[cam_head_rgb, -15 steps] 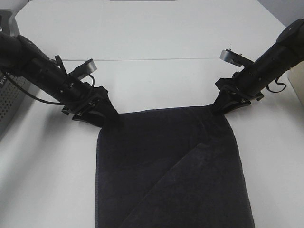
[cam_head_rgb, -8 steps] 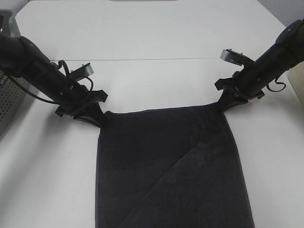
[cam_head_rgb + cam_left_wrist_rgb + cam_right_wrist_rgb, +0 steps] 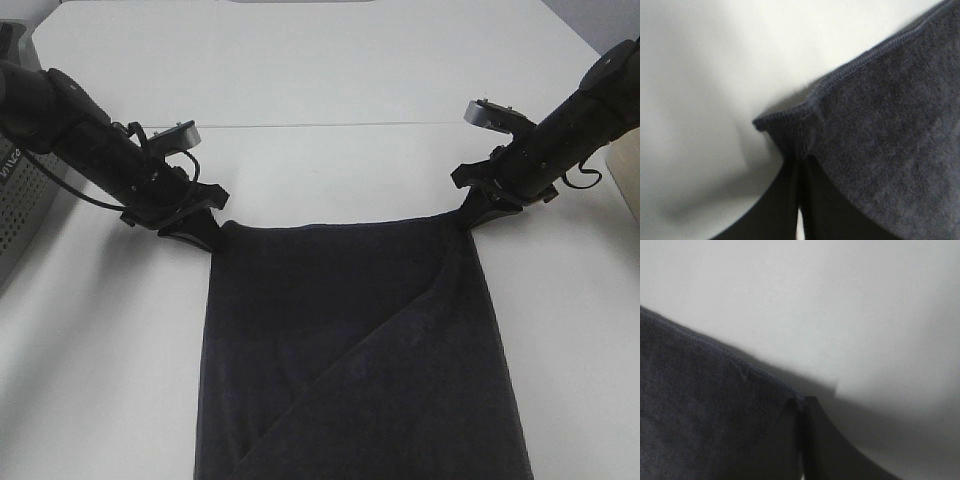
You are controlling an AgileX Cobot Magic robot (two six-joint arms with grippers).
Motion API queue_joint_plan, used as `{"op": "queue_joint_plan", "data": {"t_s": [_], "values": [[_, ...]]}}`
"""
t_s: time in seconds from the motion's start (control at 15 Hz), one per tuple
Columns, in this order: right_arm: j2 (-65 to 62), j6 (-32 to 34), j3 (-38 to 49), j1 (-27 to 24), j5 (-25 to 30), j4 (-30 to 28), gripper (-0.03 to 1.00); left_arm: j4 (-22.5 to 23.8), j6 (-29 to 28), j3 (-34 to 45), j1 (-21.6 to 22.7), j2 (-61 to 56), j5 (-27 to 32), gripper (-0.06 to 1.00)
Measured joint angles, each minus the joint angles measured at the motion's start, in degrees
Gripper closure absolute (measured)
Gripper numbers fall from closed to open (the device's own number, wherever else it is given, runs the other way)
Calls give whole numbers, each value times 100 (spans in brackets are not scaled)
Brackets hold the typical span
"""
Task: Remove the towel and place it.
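Observation:
A dark charcoal towel (image 3: pixel 350 340) lies on the white table (image 3: pixel 330 90), running off the front edge of the exterior high view, with one layer folded diagonally across its front. My left gripper (image 3: pixel 207 232) is shut on the towel's far left corner (image 3: pixel 790 131). My right gripper (image 3: pixel 470 222) is shut on its far right corner (image 3: pixel 792 405). The far hem hangs taut and slightly raised between the two grippers. Each wrist view shows the fingers closed together with the hemmed corner pinched between them.
A grey perforated basket (image 3: pixel 15 200) stands at the left edge of the table. A seam line (image 3: pixel 330 125) crosses the table behind the grippers. The table's right edge lies near the right arm (image 3: pixel 570 135).
Both grippers have closed on the towel's far corners. The corners have stayed at about the same height and the far hem is still about straight; the diagonal fold has shifted toward the right.

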Motion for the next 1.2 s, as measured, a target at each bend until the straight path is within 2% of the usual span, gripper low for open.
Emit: {"op": "queue_joint_plan", "data": {"t_s": [0.13,0.33,0.67,1.0,1.07,1.2], "values": [[0,0,0,0,-252,235,96,229,34,-407,0,92,-424,94],[29,-218,34,0,-642,630,96,447,52,-945,0,160,-722,94],[120,-1404,69,0,-1455,1845,96,544,52,-1031,-6,195,-1352,94],[120,-2063,-355,0,-2177,1914,96,487,80,-1049,-275,195,-2120,94],[120,-2681,-401,0,-2349,1914,96,487,327,-1049,-504,201,-2676,94],[120,-3197,-401,0,-2475,1914,96,487,470,-1049,-676,223,-3352,94]]}}
